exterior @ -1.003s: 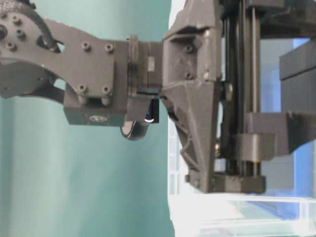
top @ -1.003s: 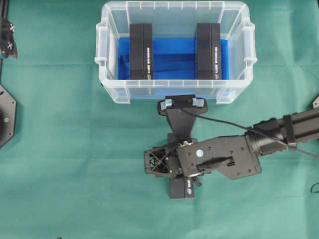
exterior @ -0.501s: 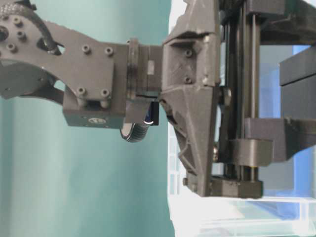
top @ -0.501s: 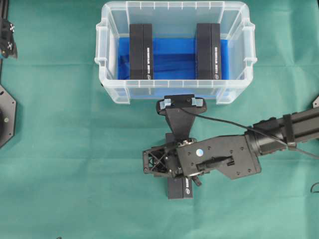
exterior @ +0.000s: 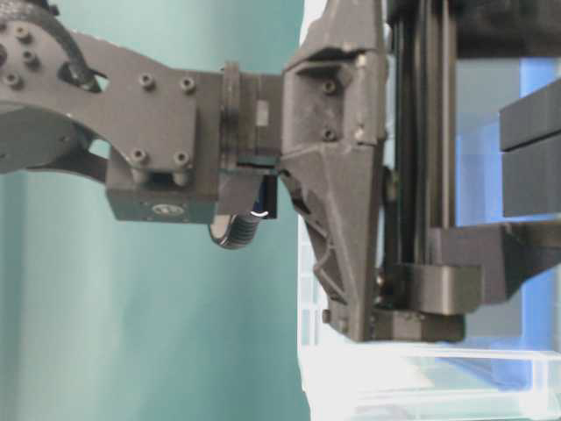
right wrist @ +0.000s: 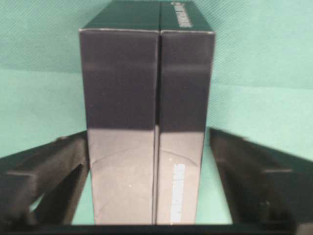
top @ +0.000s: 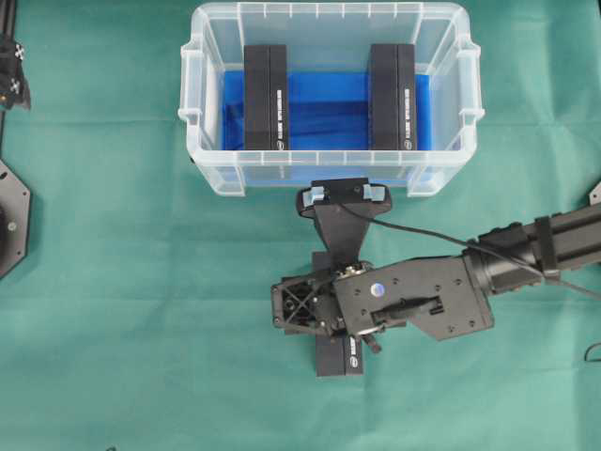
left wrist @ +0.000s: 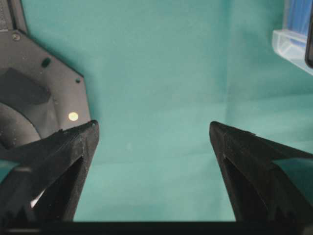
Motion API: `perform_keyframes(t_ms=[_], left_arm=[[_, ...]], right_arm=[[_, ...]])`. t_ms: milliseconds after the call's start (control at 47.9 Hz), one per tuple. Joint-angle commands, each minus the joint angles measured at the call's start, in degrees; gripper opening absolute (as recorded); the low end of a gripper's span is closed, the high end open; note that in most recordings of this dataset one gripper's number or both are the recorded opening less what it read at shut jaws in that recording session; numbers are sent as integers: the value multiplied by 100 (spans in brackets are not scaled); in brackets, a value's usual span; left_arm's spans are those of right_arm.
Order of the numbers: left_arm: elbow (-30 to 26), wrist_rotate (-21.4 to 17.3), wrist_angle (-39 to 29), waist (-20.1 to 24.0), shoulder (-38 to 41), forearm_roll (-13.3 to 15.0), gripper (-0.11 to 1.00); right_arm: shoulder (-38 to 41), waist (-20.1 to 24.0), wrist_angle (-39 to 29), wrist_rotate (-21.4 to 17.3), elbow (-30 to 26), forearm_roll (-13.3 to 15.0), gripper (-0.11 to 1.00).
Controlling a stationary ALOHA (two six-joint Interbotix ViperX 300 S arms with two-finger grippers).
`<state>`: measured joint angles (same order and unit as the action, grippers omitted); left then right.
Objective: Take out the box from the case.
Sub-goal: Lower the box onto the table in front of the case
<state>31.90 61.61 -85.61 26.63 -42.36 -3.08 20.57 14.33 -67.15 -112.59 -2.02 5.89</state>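
Nearest the front desk edge, a black box lies on the green cloth between the right gripper's spread fingers, one touching it. Beyond stands the case holding two more boxes. Left gripper hangs apart.

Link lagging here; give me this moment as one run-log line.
black rectangular box: on green cloth, outside clear plastic case | right gripper: jaws open astride it | left gripper: open, idle
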Motion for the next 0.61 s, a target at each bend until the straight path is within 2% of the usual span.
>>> perform_keyframes(t_ms=[0, 125, 376, 585], left_arm=[[-53, 0, 35, -9, 26, -9, 97], [-53, 0, 35, -9, 9, -9, 97], [-53, 9, 35, -9, -9, -9, 97], [-53, 18, 26, -9, 26, -9, 97]], right_arm=[[-272, 18, -70, 0, -176, 123, 96], [-264, 18, -132, 0, -237, 229, 95], [-281, 26, -246, 0, -272, 202, 95], [-457, 18, -527, 0, -545, 193, 95]])
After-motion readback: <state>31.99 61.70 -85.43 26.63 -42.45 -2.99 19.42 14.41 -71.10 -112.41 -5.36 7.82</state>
